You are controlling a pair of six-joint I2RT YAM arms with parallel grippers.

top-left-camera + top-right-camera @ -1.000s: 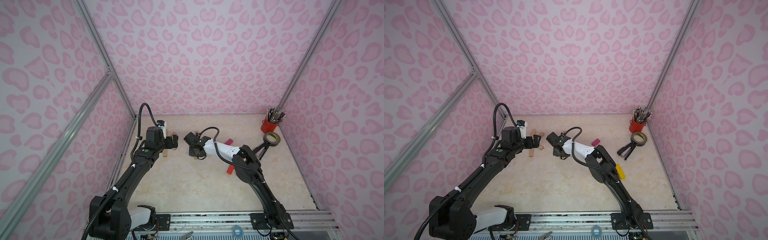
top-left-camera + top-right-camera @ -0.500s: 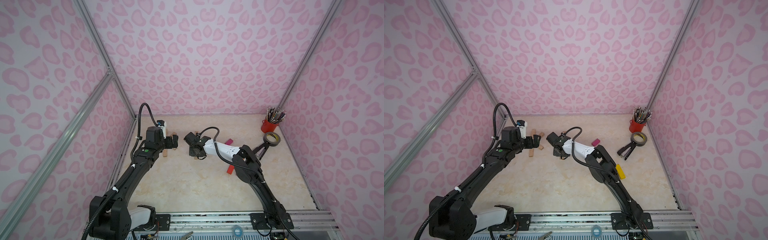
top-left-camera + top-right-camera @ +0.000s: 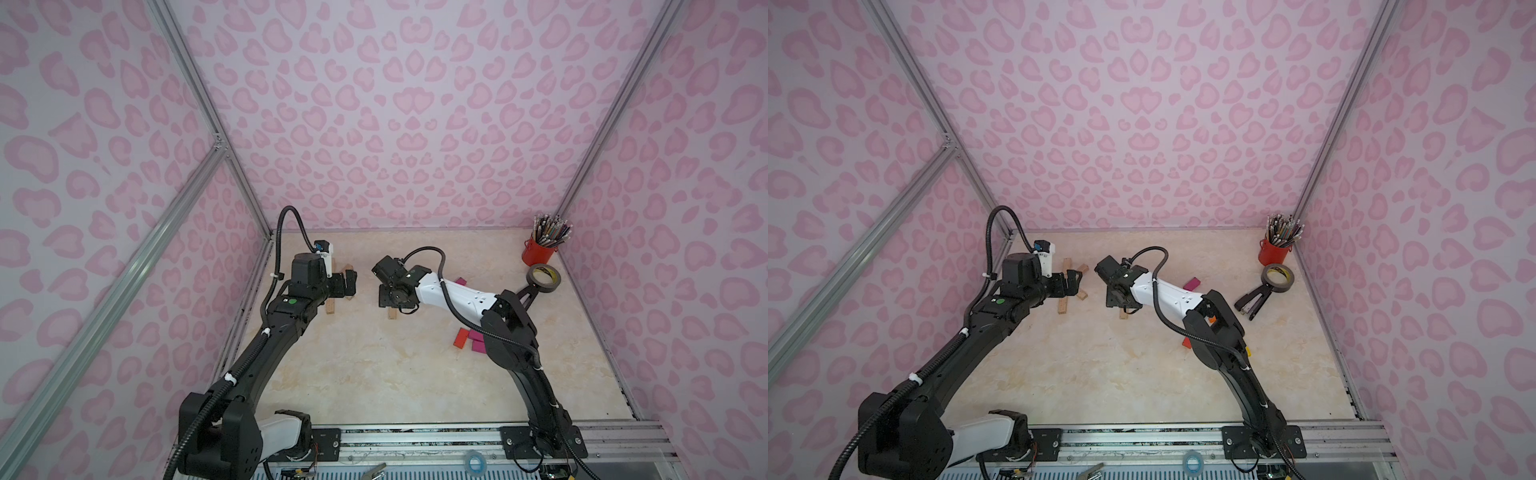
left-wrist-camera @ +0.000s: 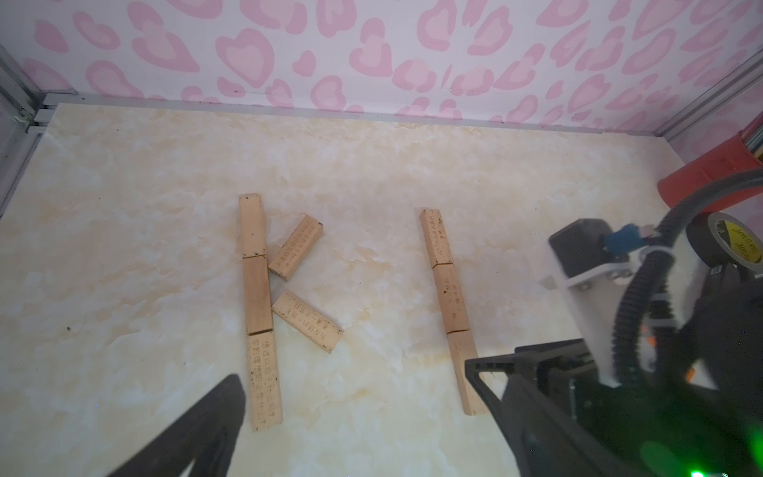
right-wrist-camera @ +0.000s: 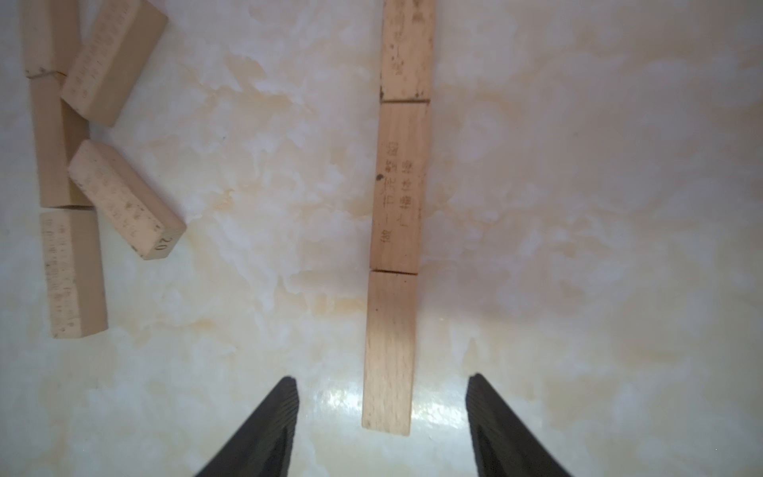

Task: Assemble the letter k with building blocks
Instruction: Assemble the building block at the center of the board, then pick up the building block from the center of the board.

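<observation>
Opening the right gripper (image 3: 392, 302) since a second ago, in a top view over the three-bar row (image 3: 391, 313) at centre. Left wrist: holding the left gripper (image 4: 351, 371) wide, empty, near five printed wooden blocks (image 4: 256, 289) lying as a K, far left. Right wrist: straddling the smooth row's near end, ribbed fingers (image 5: 280, 417) untouching.
</observation>
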